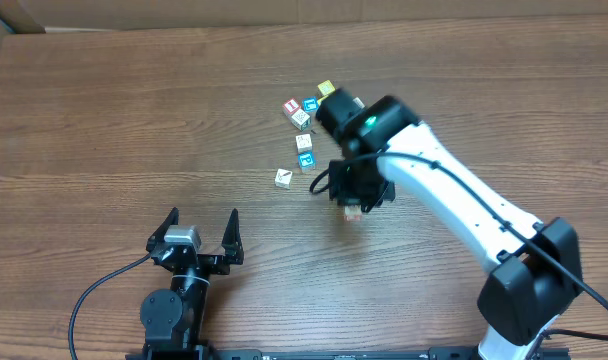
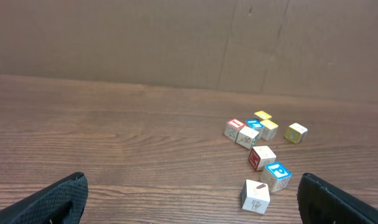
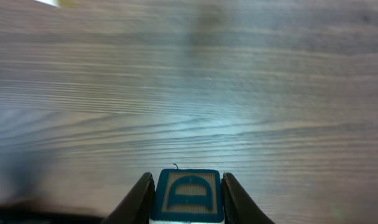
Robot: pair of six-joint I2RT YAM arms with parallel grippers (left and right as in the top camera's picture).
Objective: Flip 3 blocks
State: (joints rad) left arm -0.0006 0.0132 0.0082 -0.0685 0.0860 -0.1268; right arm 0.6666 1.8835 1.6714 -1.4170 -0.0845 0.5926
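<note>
Sitting nearest the robot's base, the left gripper (image 1: pixel 203 216) is resting with its jaws spread wide and nothing between them, well to the near-left of the cluster (image 1: pixel 304 142). It is likely idling there to leave the working space free. Farther out, just to the near-right of the cluster, the right gripper (image 3: pixel 188 185) is pinching a block (image 3: pixel 188 198) by two opposite sides, with its teal "D" face pointing at the wrist camera. Gripping it by the sides is probably leaving the wrist free to roll it onto another face. Whether it is touching the table (image 1: pixel 104 120) I cannot tell. At the cluster's near edge a pale block (image 1: pixel 283 178) is lying a little apart, open to a grasp. At its far edge a yellow cube (image 1: pixel 326 90) is sitting, no part of this job.
</note>
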